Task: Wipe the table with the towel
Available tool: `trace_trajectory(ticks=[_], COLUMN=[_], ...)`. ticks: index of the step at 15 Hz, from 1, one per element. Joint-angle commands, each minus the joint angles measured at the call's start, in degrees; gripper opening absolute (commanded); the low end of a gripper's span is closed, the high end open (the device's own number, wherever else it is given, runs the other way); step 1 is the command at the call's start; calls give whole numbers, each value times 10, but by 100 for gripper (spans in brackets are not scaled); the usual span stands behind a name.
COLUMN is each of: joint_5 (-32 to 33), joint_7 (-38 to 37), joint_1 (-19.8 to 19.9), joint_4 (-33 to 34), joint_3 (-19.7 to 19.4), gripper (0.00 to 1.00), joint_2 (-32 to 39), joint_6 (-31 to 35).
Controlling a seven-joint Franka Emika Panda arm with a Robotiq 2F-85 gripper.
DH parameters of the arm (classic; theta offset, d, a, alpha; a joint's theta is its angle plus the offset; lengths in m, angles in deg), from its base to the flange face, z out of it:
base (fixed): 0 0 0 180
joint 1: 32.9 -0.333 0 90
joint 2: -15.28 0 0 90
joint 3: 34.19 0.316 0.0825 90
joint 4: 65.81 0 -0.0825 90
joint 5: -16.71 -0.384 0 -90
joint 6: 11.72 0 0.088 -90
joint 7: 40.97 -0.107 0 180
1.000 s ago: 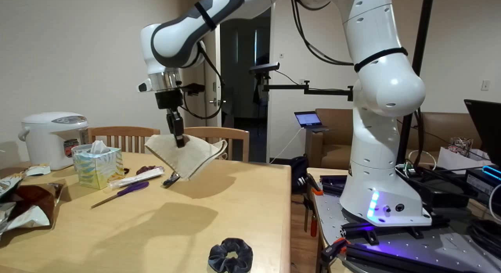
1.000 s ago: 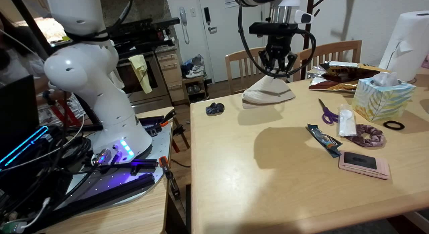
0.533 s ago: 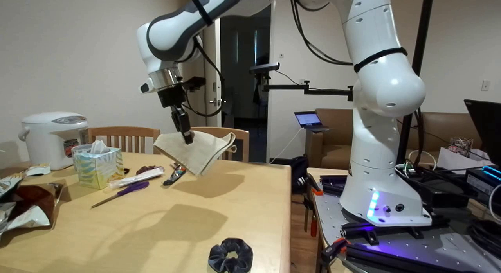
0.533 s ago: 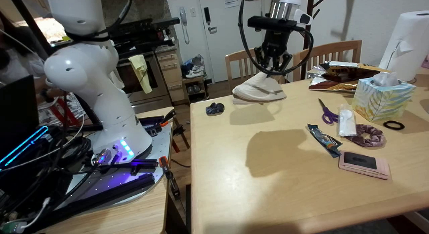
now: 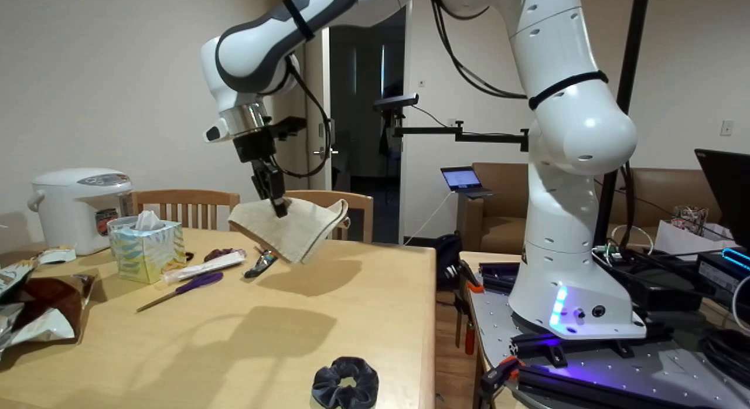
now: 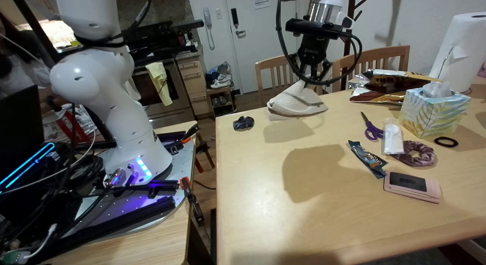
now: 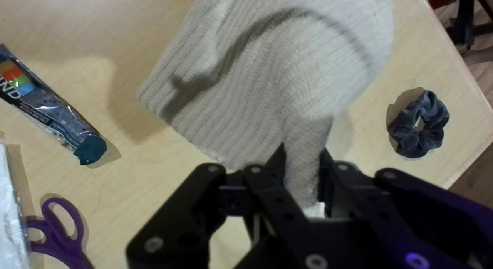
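A cream ribbed towel [image 5: 296, 230] hangs folded from my gripper [image 5: 280, 208] above the wooden table [image 5: 375, 309]. Its shadow lies apart from it on the tabletop. In an exterior view the towel [image 6: 298, 101] hangs near the table edge on the chairs' side; a cable crosses in front of the gripper [image 6: 311, 77]. In the wrist view my gripper [image 7: 303, 157] is shut on a bunched part of the towel [image 7: 246, 91], which spreads out beyond the fingers. The fingertips are partly hidden by the cloth.
On the table are a dark scrunchie [image 5: 345, 382], a snack bar [image 6: 367, 159], purple scissors [image 6: 372, 130], a white packet [image 6: 393, 138], a mauve scrunchie [image 6: 421, 153], a pink card holder [image 6: 412, 186], a tissue box [image 6: 433, 111], foil bags [image 6: 391, 84] and a water boiler [image 5: 82, 207].
My gripper has tilted and moved with the towel toward the robot's base, then shifted slightly back in the last half second. More of the snack bar shows. The towel has stayed in the grip.
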Motion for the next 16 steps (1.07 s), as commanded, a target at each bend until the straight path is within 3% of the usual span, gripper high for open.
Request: trace_trajectory(ticks=[1,2,3,12,13,16], joint_5=[-18,-2,-2,-2,-2,0], joint_7=[38,14,14,14,14,85], joint_1=[6,-1,-2,-2,-2,0], joint_4=[24,4,5,5,5,3], joint_3=[4,-1,-1,-2,-2,11], gripper=[4,4,15,15,4,4], joint_2=[11,2,3,4,4,13], joint_6=[-33,-10,-11,-11,-11,49])
